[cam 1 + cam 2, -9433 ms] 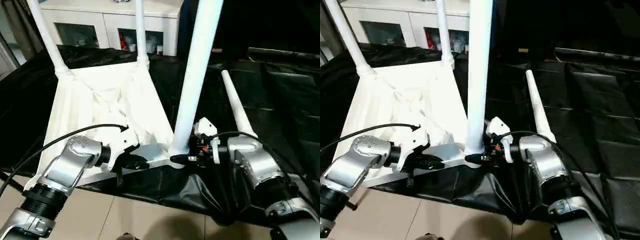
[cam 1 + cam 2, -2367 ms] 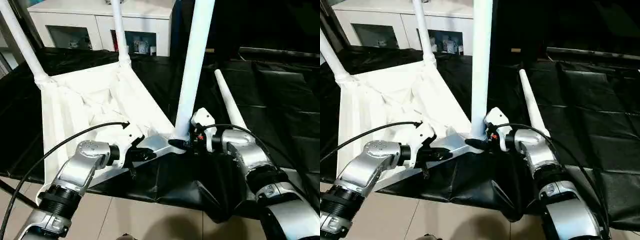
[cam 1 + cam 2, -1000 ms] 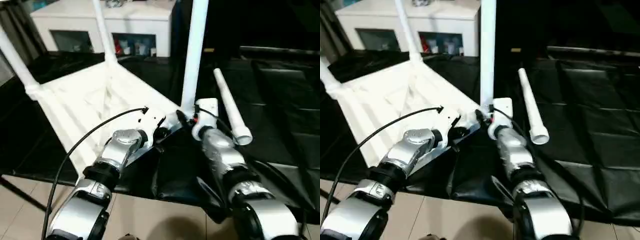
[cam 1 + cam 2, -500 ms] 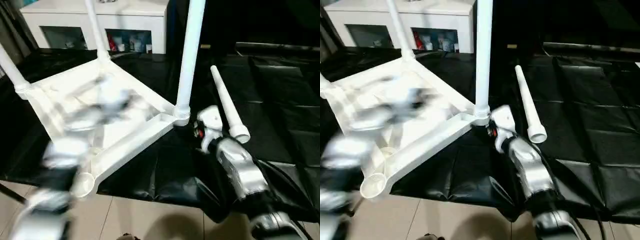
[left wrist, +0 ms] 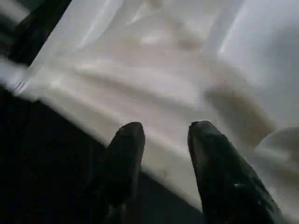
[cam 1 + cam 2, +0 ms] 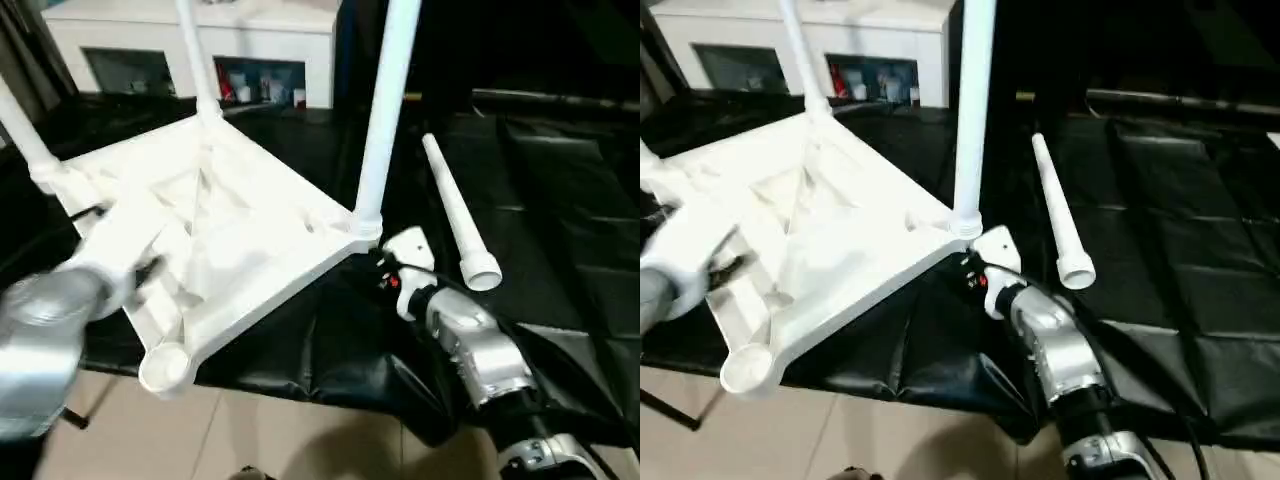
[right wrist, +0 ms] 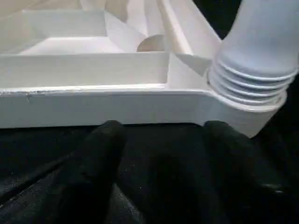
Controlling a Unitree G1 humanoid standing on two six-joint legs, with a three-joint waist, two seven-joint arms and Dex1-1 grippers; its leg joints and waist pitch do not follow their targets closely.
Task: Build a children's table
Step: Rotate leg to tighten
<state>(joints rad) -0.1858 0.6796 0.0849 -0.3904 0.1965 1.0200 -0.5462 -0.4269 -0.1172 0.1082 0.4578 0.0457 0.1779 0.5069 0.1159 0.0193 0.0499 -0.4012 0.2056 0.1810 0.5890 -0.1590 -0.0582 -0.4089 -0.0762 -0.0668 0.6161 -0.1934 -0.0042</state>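
A: Item: table, where?
B: Upside down on the black sheet; one loose leg beside it.
A: Your end effectors?
B: Left end effector and right end effector: both apart, empty.

Surface: a platform draped in black sheeting, creased into squares, its near edge hanging over a tiled floor.
Tabletop: the white children's table lies upside down on the sheeting, ribbed underside up, its right corner just ahead of the right gripper.
Loose leg: one white tube leg lies flat on the sheeting beyond that gripper, apart from the tabletop.
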